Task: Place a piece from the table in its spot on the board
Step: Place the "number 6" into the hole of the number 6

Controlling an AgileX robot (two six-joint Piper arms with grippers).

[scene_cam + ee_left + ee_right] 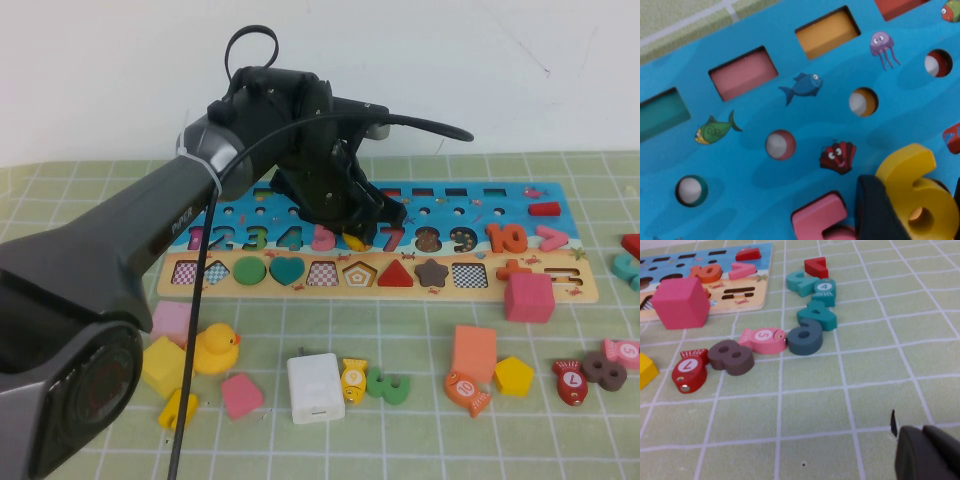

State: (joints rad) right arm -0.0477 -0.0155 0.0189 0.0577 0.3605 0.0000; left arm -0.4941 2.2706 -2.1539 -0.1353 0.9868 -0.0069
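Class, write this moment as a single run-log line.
left hand: shut on yellow 6, over board between the 5 and 7 | right hand: raised over mat, off the board | piece not yet seated

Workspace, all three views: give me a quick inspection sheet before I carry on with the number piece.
Surface: green checked mat under everything.
Job's things: yellow 6 held over the board, between pink 5 and red 7; not yet seated.
Clutter: rubber duck, white box, pink cube, orange block, fish and number pieces scattered along the mat.
Grippers: left gripper over the board's number row, shut on the yellow 6. Right gripper raised over bare mat, away from the board.
Cables: black cable hangs along the left arm.
Surroundings: plain white wall behind.
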